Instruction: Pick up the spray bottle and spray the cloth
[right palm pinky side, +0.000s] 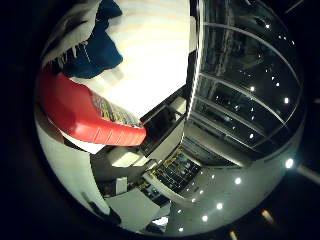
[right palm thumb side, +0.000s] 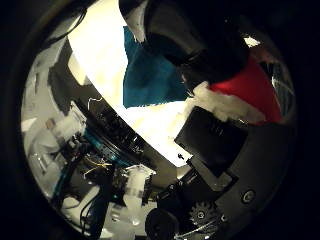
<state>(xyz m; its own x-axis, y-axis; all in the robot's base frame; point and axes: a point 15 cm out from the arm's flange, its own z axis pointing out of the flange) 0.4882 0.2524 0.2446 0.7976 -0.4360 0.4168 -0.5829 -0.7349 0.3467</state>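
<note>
A red spray bottle with a printed label lies close against my palm; its red body and a white part also show in the thumb side view. My right hand has dark fingers curled round the bottle and holds it up off the table. A blue cloth lies crumpled on the white table, below and beyond the bottle. The bottle's nozzle is hidden.
The table's edge runs past the cloth. Beyond it stand racks of electronics and wiring. A dark glass wall with reflected ceiling lights rises on the far side of the table. White furniture stands below.
</note>
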